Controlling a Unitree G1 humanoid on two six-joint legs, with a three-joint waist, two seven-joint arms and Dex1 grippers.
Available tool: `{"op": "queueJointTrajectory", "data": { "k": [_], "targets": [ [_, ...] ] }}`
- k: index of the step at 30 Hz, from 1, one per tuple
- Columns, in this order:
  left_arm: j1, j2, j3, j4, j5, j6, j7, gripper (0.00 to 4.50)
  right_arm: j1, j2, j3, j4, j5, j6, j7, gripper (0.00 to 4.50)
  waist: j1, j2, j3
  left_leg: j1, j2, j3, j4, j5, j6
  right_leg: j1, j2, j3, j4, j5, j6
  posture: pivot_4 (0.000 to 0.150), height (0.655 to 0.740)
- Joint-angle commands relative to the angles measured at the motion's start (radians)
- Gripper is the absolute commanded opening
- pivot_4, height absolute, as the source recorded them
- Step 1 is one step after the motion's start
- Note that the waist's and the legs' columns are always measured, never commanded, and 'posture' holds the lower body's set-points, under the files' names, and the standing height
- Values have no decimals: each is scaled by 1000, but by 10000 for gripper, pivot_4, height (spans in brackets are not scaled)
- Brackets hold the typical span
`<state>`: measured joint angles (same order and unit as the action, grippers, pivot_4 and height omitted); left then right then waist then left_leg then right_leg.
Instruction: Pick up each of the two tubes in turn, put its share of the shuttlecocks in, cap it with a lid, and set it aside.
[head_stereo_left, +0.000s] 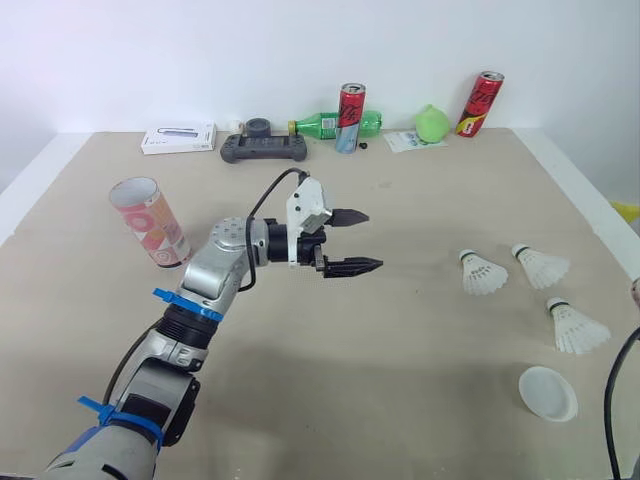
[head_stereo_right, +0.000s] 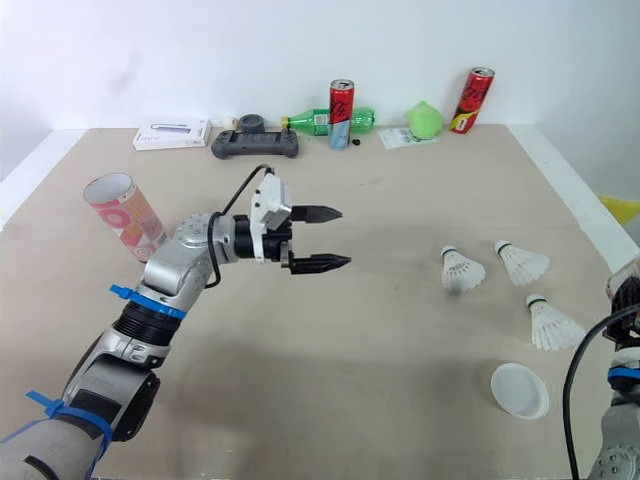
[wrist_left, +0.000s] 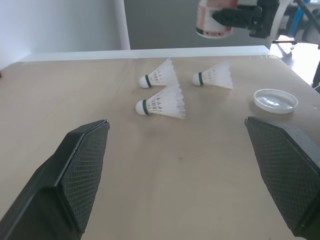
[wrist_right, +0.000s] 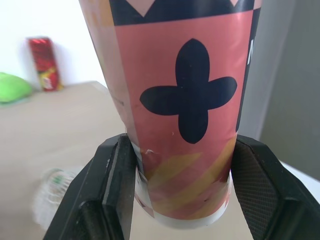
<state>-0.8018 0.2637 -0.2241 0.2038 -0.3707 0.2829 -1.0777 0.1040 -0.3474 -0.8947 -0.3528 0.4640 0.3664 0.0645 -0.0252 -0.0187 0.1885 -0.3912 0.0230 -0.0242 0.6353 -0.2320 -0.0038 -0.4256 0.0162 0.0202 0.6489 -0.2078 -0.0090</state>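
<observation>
A pink patterned tube (head_stereo_left: 150, 220) stands upright, open end up, at the table's left. My left gripper (head_stereo_left: 345, 241) hovers open and empty over the middle of the table, pointing right toward three white shuttlecocks (head_stereo_left: 484, 273) (head_stereo_left: 541, 266) (head_stereo_left: 577, 326). A white round lid (head_stereo_left: 548, 392) lies in front of them. My right gripper (wrist_right: 182, 150) is shut on the lower end of a second tube (wrist_right: 182, 100), red with a black flower mark. That tube (wrist_left: 212, 20) is held above the table's right edge, beyond the shuttlecocks (wrist_left: 160, 102).
Along the back edge stand a white box (head_stereo_left: 179, 138), a dark game controller (head_stereo_left: 263, 146), a lying green bottle (head_stereo_left: 325, 125), two red cans (head_stereo_left: 350, 117) (head_stereo_left: 481, 103) and a green object (head_stereo_left: 432, 123). The right table edge (head_stereo_left: 590, 200) runs close to the shuttlecocks.
</observation>
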Motion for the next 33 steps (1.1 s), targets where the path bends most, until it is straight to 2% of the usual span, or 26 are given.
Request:
{"op": "queueJointTrajectory", "data": {
  "k": [1, 23, 26, 27, 28, 33],
  "targets": [
    [-9, 7, 24, -25, 4, -22, -4, 45000, 8, -12, -39, 20, 1, -50, -18, 27102, 0, 0, 0, 0, 0, 0, 0, 0, 0, 0, 0, 0, 0, 0, 0, 1500, 7400],
    [8, 14, 24, -33, 23, -27, 2, 45000, -11, -27, 7, 339, -9, -162, 1, 27102, -1, 2, -1, 0, -1, 4, 0, 0, 0, 1, 0, 6, 0, 1, 2, 1500, 7400],
    [12, 13, 23, -39, 22, -25, 5, 45000, -5, -26, 10, 350, -6, -175, 8, 37708, -2, 2, -1, 0, -2, 5, 0, 0, 1, 1, 1, 8, 0, 1, 2, 1500, 7400],
    [11, 13, 24, -39, 20, -24, 5, 45000, -4, -25, 10, 351, -4, -180, 9, 43477, -2, 2, -1, 0, -2, 5, 0, 0, 1, 1, 1, 8, 0, 1, 2, 1500, 7400],
    [8, 12, 26, -35, 18, -25, 2, 45000, -2, -26, 9, 350, -1, -185, 10, 44863, -1, 2, -1, 1, -2, 5, 0, 0, 1, 1, 1, 9, 0, 1, 2, 1500, 7400],
    [1, 10, 28, -35, -6, -17, -30, 45000, 26, -23, 1, 299, 21, -203, 17, 44863, -2, 3, -1, 0, -3, 5, 0, 0, 1, 1, 1, 11, 0, 1, 2, 1500, 7400]
  ]
}}
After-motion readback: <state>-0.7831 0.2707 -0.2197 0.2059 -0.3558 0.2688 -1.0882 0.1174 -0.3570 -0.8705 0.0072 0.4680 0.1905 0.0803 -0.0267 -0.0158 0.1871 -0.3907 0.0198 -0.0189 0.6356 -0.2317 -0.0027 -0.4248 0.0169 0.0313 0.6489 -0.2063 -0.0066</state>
